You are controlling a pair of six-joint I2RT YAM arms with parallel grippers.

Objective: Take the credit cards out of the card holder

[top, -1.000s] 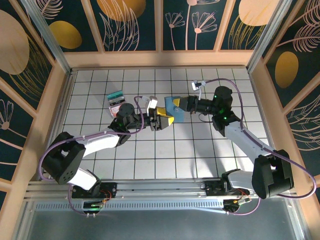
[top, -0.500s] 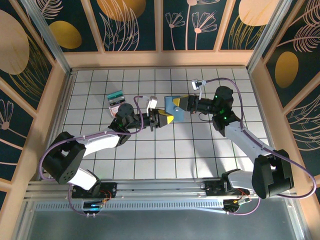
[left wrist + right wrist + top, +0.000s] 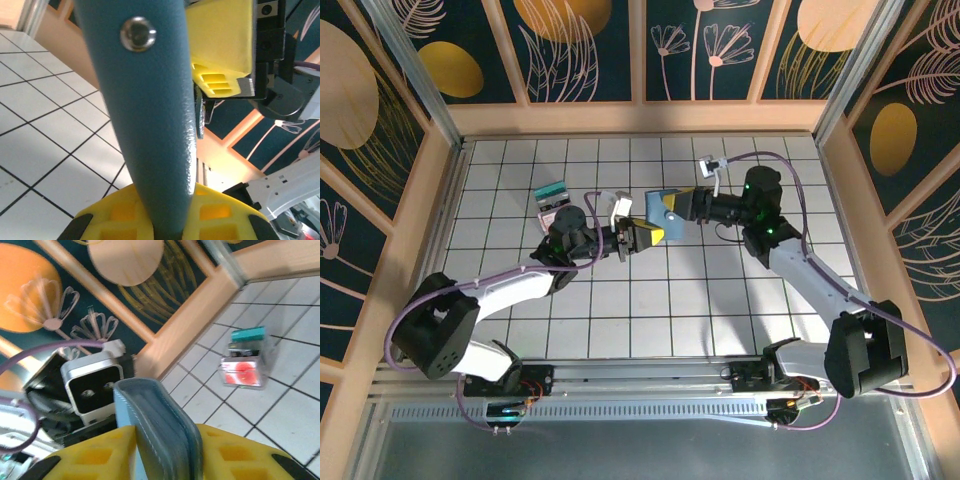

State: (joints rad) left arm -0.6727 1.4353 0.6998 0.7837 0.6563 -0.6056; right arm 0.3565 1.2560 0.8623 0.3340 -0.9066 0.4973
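The slate-blue card holder hangs above the tiles mid-table, between my two grippers. My left gripper is shut on its lower edge. In the left wrist view the panel rises from between my yellow fingers, its metal snap showing. My right gripper is opening at the other edge, and in the right wrist view the folded holder stands between that gripper's yellow fingers. Any credit cards inside are hidden between the closed panels.
A teal and red-pink card pile lies on the white tiles at the far left, also in the right wrist view. Wooden walls ring the tiled floor. The left wrist camera sits close behind the holder.
Both grippers and the holder between them have drifted slightly toward the far left. The left arm's shoulder has turned. The left gripper has closed, and the right one is opening.
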